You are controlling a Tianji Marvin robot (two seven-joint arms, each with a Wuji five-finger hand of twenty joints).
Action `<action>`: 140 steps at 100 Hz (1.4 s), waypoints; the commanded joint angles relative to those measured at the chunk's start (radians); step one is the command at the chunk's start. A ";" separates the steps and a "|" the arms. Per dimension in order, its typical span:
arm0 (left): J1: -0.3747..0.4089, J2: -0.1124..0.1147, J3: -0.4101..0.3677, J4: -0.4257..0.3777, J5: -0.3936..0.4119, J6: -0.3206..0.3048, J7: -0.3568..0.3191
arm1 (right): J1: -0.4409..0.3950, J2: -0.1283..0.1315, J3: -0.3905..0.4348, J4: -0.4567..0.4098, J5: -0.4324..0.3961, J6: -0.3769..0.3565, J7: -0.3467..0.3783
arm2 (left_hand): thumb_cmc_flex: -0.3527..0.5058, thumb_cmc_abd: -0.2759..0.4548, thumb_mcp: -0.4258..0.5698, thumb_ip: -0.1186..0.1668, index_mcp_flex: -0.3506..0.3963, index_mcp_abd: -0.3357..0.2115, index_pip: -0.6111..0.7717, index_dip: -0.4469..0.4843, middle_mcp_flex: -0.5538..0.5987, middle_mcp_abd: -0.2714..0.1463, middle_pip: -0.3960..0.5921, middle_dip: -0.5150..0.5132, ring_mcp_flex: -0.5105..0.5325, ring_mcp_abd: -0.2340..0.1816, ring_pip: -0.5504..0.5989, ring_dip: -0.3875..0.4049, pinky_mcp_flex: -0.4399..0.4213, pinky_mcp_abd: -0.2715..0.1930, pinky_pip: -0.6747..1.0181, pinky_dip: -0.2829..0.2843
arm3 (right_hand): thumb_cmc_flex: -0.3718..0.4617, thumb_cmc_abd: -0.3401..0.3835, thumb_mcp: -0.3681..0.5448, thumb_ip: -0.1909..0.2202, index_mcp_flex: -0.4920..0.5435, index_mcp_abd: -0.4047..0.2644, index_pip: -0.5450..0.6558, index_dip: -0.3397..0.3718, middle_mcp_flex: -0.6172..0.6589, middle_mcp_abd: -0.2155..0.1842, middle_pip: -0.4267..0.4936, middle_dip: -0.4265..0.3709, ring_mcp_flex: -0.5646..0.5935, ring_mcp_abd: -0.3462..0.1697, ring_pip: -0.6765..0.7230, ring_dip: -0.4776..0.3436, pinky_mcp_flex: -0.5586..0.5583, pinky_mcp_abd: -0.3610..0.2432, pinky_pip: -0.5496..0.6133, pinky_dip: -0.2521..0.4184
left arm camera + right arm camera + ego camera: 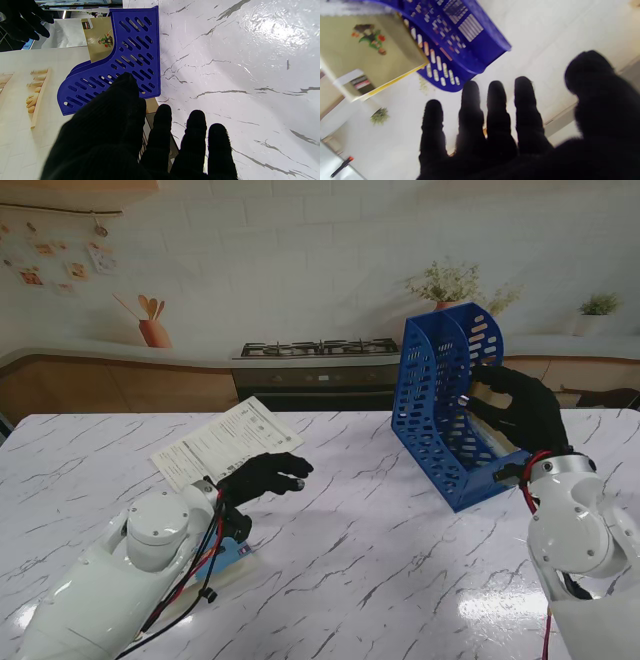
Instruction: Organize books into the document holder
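we start nearest to us. at about 7 o'clock in the stand's view our left hand (pixel 262 476) hovers over the tabletop (pixel 380 560), fingers (pixel 162 132) extended and slightly apart, holding nothing. beneath the left forearm, nearer to us, a light-blue book (pixel 238 552) lies flat on the tabletop, mostly hidden by the arm; we cannot tell its title or thickness. just beyond the left hand, at about 10 o'clock, a white printed sheet (pixel 225 442) lies flat.

at about 2 o'clock the blue document holder (pixel 440 395) stands upright, sitting square on its base. our right hand (pixel 520 412) reaches into its open side, fingers (pixel 495 110) spread; the stand's view suggests contact with the holder's wall, but we cannot tell whether it truly grips it. the wrist views show one beige book (pixel 98 38) with a flower print already standing inside the holder.

beyond the tabletop, at 12 o'clock, a stove (pixel 315 350) and potted plants (pixel 450 285) sit on the counter.

our judgement: task partly done. one book is filed; the light-blue book, at least, remains to be picked up and inserted.
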 commanded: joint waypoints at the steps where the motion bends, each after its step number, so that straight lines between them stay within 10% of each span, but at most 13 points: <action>1: 0.011 0.000 -0.003 -0.009 0.001 -0.017 -0.007 | -0.023 -0.012 -0.025 -0.013 0.013 -0.021 -0.012 | -0.022 0.022 -0.022 0.022 0.004 -0.020 -0.004 -0.014 -0.007 -0.019 -0.014 -0.006 -0.018 -0.035 -0.017 -0.012 -0.014 -0.024 -0.029 -0.004 | -0.020 0.015 -0.014 0.044 0.026 -0.004 0.001 0.014 0.011 -0.008 0.016 0.026 0.016 -0.013 0.020 0.028 0.001 0.152 0.025 0.021; 89: 0.072 0.005 -0.045 -0.069 0.027 0.022 0.012 | -0.092 -0.004 -0.183 0.089 0.261 -0.220 0.089 | -0.023 0.023 -0.025 0.022 0.006 -0.021 -0.001 -0.012 -0.003 -0.018 -0.012 -0.005 -0.010 -0.037 -0.013 -0.010 -0.013 -0.020 -0.029 0.007 | 0.031 0.044 -0.021 0.053 0.104 0.004 0.065 0.087 0.077 0.027 0.102 0.079 0.104 0.026 0.143 0.086 0.174 0.156 0.186 0.134; 103: 0.078 0.003 -0.045 -0.075 0.037 0.024 0.027 | -0.073 -0.003 -0.205 0.130 0.296 -0.241 0.107 | -0.025 0.025 -0.025 0.022 0.010 -0.025 0.005 -0.009 0.005 -0.021 -0.008 -0.003 -0.001 -0.034 -0.007 -0.008 -0.005 -0.015 -0.019 0.015 | 0.092 0.019 0.015 -0.035 0.070 -0.010 0.175 0.065 0.079 0.024 0.128 0.074 0.118 0.029 0.162 0.078 0.192 0.163 0.215 0.116; 140: 0.142 0.014 -0.077 -0.148 0.102 0.016 0.039 | -0.055 -0.003 -0.226 0.178 0.340 -0.235 0.132 | -0.041 0.033 -0.034 0.019 0.011 -0.027 0.024 0.002 0.019 -0.032 0.002 0.001 0.013 -0.035 0.005 -0.006 0.012 -0.007 0.020 0.029 | 0.104 -0.002 0.055 -0.061 0.026 -0.032 0.302 0.047 0.077 0.026 0.184 0.107 0.123 0.036 0.244 0.121 0.215 0.139 0.278 0.135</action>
